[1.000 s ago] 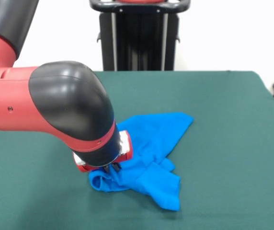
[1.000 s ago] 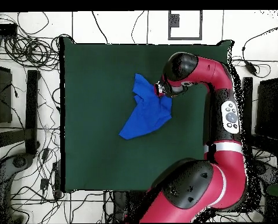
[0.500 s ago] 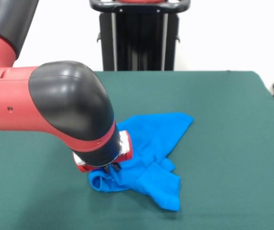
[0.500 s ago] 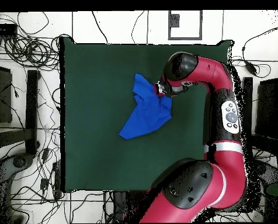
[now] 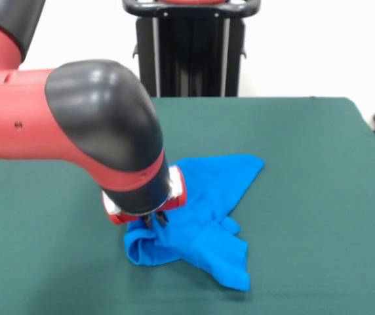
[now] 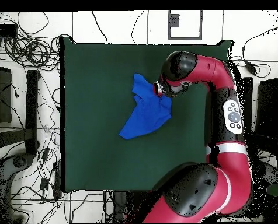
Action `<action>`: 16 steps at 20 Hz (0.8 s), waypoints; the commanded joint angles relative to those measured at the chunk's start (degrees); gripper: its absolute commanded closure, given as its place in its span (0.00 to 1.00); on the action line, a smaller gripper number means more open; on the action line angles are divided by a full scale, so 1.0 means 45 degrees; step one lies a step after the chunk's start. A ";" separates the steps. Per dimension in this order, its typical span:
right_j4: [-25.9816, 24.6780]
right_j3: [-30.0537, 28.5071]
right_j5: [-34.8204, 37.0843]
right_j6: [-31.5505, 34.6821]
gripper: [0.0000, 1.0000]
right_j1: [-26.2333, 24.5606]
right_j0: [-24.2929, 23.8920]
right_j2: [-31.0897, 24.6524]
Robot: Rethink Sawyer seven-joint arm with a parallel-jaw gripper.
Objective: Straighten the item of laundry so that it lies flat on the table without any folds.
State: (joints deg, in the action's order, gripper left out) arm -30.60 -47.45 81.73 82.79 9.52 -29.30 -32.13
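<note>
The bright blue T-shirt (image 5: 207, 210) lies crumpled and folded over itself on the dark green table (image 5: 305, 164), near the middle. My gripper (image 5: 156, 222) stands over the shirt's near left corner, and its dark fingertips are pinched together in the fabric, which bunches up into a small raised roll under them. In the overhead view the shirt (image 6: 144, 111) lies near the table's (image 6: 94, 87) centre, and the gripper (image 6: 160, 93) is at the shirt's upper right edge, mostly hidden under the wrist.
My bulky red and black arm (image 5: 102, 131) covers the left of the front view. The black pedestal (image 5: 191, 46) stands behind the table's far edge. Cables (image 6: 24, 52) and black stands lie on the floor beside the table.
The arm has risen a little and shifted slightly to the right in the front view. The shirt's pinched corner has lifted and bunched up with it; the rest of the shirt has hardly moved.
</note>
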 commanded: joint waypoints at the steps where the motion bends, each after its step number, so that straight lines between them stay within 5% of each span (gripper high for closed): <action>1: 0.0755 -0.3252 -0.1132 -0.1217 1.00 0.2102 0.0212 -0.0378; 6: 0.0952 -0.5003 -0.1849 -0.0254 1.00 0.3503 0.0197 -0.0188; 16: 0.0610 -0.6590 -0.3675 0.0538 1.00 0.4024 0.0184 0.0217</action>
State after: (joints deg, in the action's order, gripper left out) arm -28.27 -65.66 71.77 82.79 25.88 -29.79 -31.92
